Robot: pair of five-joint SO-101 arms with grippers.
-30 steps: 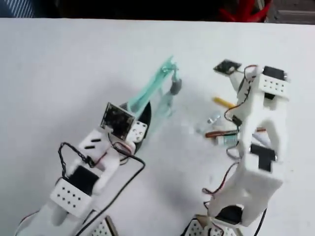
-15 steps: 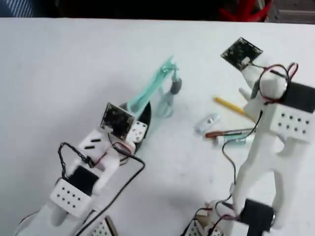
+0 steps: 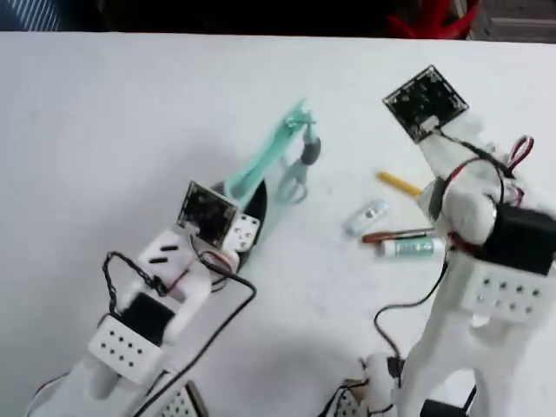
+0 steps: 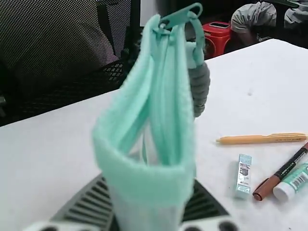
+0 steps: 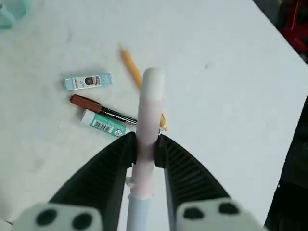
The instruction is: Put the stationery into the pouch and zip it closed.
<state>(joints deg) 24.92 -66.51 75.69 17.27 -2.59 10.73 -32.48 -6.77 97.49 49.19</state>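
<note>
My left gripper [image 4: 150, 214] is shut on the near end of the mint green pouch [image 4: 154, 120], which it holds up on edge above the table. The zip pull and a grey charm [image 4: 200, 89] hang at the pouch's far end. In the high view the pouch [image 3: 265, 161] slants up from the left gripper [image 3: 241, 198]. My right gripper [image 5: 144, 144] is raised over the table and shut on a pale pink and white stick [image 5: 148, 103]. Below it lie a yellow pen [image 5: 130, 63], a small blue box [image 5: 88, 81], a brown marker [image 5: 98, 107] and a green-white tube [image 5: 103, 124].
In the high view the loose stationery sits right of centre: yellow pen [image 3: 398, 182], small box [image 3: 366, 215], brown marker [image 3: 395, 234], tube [image 3: 408, 248]. The white table [image 3: 130, 104] is bare at the far left. Cables trail at the front edge by the arm bases.
The right arm has lifted up and back from the stationery cluster, carrying the pale stick. The left arm and the pouch have stayed put.
</note>
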